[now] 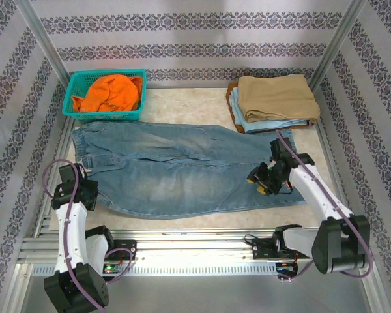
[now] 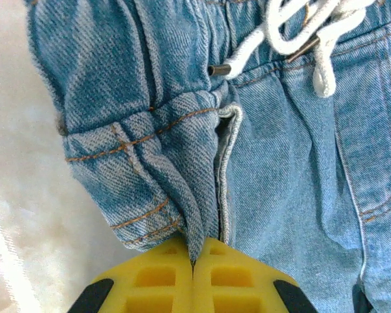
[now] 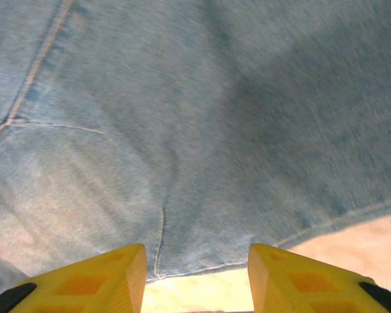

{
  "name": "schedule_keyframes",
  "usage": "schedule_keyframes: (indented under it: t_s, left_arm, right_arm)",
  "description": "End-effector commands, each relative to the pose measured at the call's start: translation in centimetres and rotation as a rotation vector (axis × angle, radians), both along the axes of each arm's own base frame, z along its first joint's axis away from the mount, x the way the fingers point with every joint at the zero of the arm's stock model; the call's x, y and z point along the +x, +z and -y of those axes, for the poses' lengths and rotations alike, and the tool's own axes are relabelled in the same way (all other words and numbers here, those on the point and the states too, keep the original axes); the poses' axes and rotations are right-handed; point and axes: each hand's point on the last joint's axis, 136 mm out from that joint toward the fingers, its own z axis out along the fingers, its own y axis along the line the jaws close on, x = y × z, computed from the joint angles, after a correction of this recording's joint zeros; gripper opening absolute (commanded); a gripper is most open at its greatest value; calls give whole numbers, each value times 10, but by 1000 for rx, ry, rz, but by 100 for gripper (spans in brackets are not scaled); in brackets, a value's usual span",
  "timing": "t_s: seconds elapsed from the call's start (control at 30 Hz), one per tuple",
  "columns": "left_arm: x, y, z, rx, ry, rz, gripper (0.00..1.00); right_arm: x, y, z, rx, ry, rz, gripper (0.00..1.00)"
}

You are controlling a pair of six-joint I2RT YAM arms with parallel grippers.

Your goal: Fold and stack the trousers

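Bottom of the top view: both arm bases are sitting on the rail (image 1: 182,251), left arm at lower left, right arm at lower right.

The left gripper (image 1: 86,189) is sitting at the left edge of the frame, at the waist end of the jeans (image 1: 182,171). In the left wrist view it (image 2: 193,264) is clenched, its yellow fingers (image 2: 156,277) pressing together on a pinched-up fold of the jeans (image 2: 280,169) next to a pocket seam. A white drawstring (image 2: 300,26) is lying at the top right of that view, and bare table (image 2: 19,208) is showing on the left.

The right gripper (image 1: 260,182) is hovering right of centre over the leg end of the jeans. In the right wrist view it (image 3: 197,261) is released, with its fingers (image 3: 111,274) standing apart and the hem of the jeans (image 3: 182,130) lying just ahead of the gap. Nothing is being gripped. Table (image 3: 365,235) is showing at lower right.

The jeans are lying flat across the middle of the table (image 1: 182,104), waist left, legs right, and they are filling most of the width.

Farther back, at upper left, a teal basket (image 1: 104,117) is holding an orange garment (image 1: 111,91) and is just beside the jeans' waist. At upper right, folded khaki trousers (image 1: 277,94) are lying on a light-blue garment (image 1: 267,124), and the stack is close to the leg end and the right arm.
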Motion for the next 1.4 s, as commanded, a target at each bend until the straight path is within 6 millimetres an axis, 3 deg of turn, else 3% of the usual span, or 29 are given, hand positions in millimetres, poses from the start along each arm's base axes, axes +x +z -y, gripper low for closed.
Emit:
schedule_keyframes:
  t_s: [0.0,0.17,0.63,0.77,0.87,0.9,0.97,1.1,1.27,1.37]
  left_arm:
    - [20,19,4,-9,-52,72,0]
    - [31,29,3,-5,-70,87,0]
    - [45,44,2,-5,-95,117,0]
    - [51,58,0,9,-109,130,0]
    - [55,70,-1,19,-116,146,0]
    - [56,75,-1,21,-122,156,0]
    - [58,83,0,24,-131,167,0]
    - [61,107,0,48,-152,213,0]
    - [70,141,5,57,-181,316,0]
    - [68,157,5,78,-186,353,0]
  right_arm:
    - [-15,-9,5,14,-164,-58,48]
    - [-43,-36,17,-31,-304,-140,49]
    - [-45,-81,6,-88,-344,-242,46]
    - [-39,-83,1,-81,-323,-223,32]
    - [-37,-86,2,-85,-304,-215,6]
    - [-33,-83,0,-78,-283,-198,0]
    - [-28,-69,1,-98,-232,-154,0]
    - [-19,-18,1,-101,-159,2,0]
    - [-29,33,3,-88,-108,130,0]
    - [-41,49,5,-81,-92,170,0]
